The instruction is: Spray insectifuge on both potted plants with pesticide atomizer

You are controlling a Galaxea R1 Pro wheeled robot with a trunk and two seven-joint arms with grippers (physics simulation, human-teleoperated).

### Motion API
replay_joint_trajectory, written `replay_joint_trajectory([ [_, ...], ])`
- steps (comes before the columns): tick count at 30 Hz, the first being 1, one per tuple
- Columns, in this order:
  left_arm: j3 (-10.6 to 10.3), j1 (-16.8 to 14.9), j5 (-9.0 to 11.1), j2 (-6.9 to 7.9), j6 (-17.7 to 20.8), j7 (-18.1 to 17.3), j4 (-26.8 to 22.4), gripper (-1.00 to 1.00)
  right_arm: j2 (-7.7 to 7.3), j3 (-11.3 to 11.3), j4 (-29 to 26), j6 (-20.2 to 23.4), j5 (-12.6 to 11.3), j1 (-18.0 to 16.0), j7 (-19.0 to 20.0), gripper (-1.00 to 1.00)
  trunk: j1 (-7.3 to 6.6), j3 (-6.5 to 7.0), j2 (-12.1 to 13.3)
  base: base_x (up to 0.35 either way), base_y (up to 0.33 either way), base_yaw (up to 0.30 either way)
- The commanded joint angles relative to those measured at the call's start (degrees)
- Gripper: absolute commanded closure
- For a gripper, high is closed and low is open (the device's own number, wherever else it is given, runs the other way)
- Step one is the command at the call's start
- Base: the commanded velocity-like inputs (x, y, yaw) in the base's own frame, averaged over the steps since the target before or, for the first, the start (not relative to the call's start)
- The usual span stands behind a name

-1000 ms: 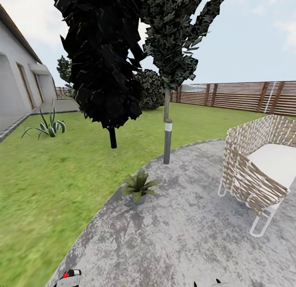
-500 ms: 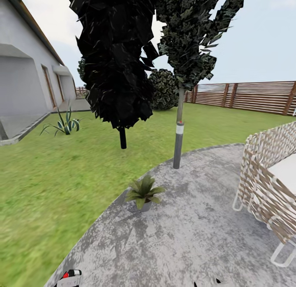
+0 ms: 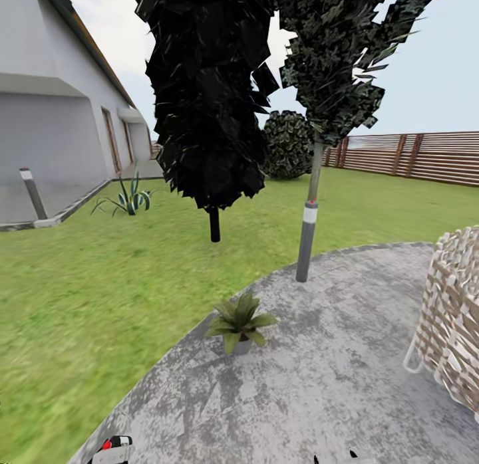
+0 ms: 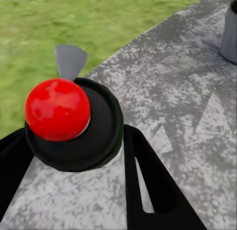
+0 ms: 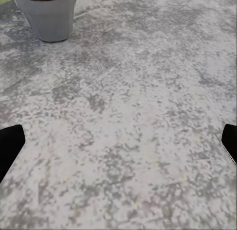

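Nearest, left end effector (image 4: 74, 156) pinches the pesticide atomizer (image 4: 69, 123), red tip up, carried low and ready to spray. Right end effector (image 5: 118, 141) spread wide, holding nothing, over the paved patch (image 3: 319, 384). Ahead, one potted plant (image 3: 239, 321) sits at the patch edge beside the lawn (image 3: 86, 284), likely the first target. Beyond, post (image 3: 306, 234), trees, fence (image 3: 426, 157).
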Motion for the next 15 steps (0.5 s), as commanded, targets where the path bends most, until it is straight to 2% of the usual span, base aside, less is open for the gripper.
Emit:
replay_joint_trajectory([
  [1,0.49,-0.06,-0.55,-0.07,-0.21,-0.28,0.03,1.0,-0.03,0.25,0.02,-0.14,-0.02,-0.02,-0.05,-1.0,0.01,-0.06,-0.02,0.233,-0.221,0.224],
  [5,0.51,-0.06,-0.52,-0.06,-0.21,-0.22,0.03,1.0,-0.03,0.25,0.02,-0.14,-0.02,-0.02,-0.03,-1.0,0.01,-0.06,-0.02,0.189,-0.228,0.132],
  [10,0.58,-0.06,-0.5,-0.02,-0.21,-0.1,0.01,1.0,-0.03,0.25,0.02,-0.15,0.05,-0.02,0.02,-1.0,0.01,-0.06,-0.02,0.042,-0.265,0.018],
  [15,0.65,-0.06,-0.5,0.13,-0.21,-0.07,-0.05,1.0,-0.03,0.33,-0.01,-0.1,0.09,-0.02,0.06,-1.0,0.01,-0.06,-0.02,0.229,-0.202,0.001],
])
